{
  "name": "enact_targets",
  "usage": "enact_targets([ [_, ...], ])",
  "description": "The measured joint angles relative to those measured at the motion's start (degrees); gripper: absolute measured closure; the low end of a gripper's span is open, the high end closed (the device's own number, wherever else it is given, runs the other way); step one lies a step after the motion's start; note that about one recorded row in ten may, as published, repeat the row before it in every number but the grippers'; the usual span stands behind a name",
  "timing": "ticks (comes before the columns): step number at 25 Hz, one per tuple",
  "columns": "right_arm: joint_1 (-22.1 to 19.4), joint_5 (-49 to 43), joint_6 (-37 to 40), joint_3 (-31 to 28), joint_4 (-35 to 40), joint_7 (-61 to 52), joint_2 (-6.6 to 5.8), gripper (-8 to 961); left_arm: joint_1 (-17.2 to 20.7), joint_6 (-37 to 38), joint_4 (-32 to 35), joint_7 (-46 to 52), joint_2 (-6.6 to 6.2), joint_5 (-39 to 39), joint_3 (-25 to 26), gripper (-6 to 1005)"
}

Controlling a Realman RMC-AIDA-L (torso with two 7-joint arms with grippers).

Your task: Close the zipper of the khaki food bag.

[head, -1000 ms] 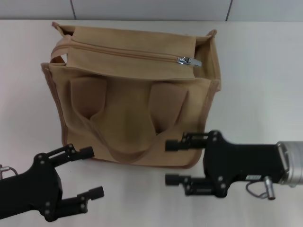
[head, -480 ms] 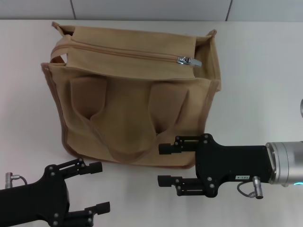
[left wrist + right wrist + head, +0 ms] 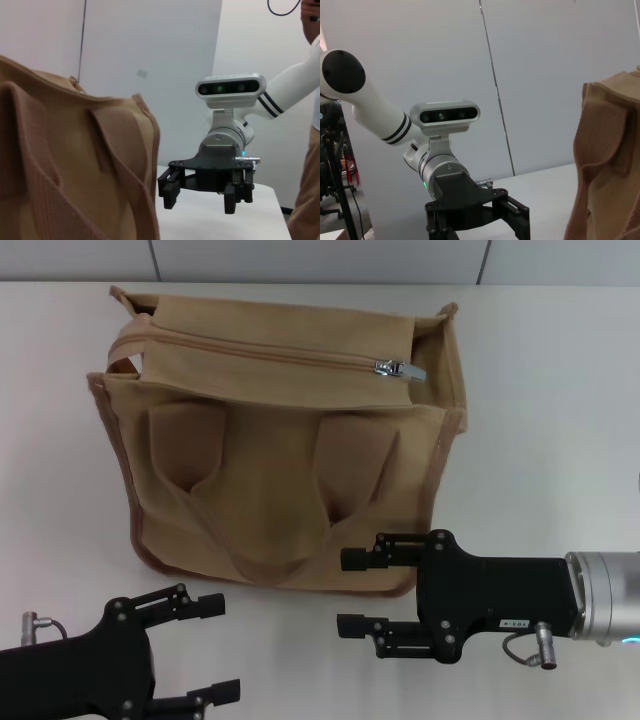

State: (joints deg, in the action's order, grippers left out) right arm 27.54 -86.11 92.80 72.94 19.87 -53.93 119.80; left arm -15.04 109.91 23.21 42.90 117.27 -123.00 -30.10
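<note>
White, matte tabletop [image 3: 560, 410] runs to a pale grey panelled wall [image 3: 320, 260] with thin dark seams; wrist views show the same plain wall rising behind the bench. At one edge of the left wrist view, part of a person in tan trousers [image 3: 306, 190] stands beside the table.

Boxy tan canvas food bag with brown-piped edges [image 3: 270, 480] sits toward the far centre of the table, one soft loop handle [image 3: 270, 540] flopped down over the near face. Tan zipper line [image 3: 270, 353] crosses the top panel; small shiny silver pull tab [image 3: 398, 369] lies at the robot's right end of that line.

Left black gripper [image 3: 205, 650] sits low at the near edge, fingers spread, touching nothing, apart from the bag. Right black gripper [image 3: 350, 590] hovers just beside the bag's near right corner, fingers parted, nothing between them.
</note>
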Motion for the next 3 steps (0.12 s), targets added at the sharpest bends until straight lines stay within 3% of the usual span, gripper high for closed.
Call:
enact_targets([
  [3,0.06,0.03,0.03,0.00,-0.24,0.01,0.00,310,0.16,-0.12,0.00,0.00,0.10,-0.04,-0.20,216],
])
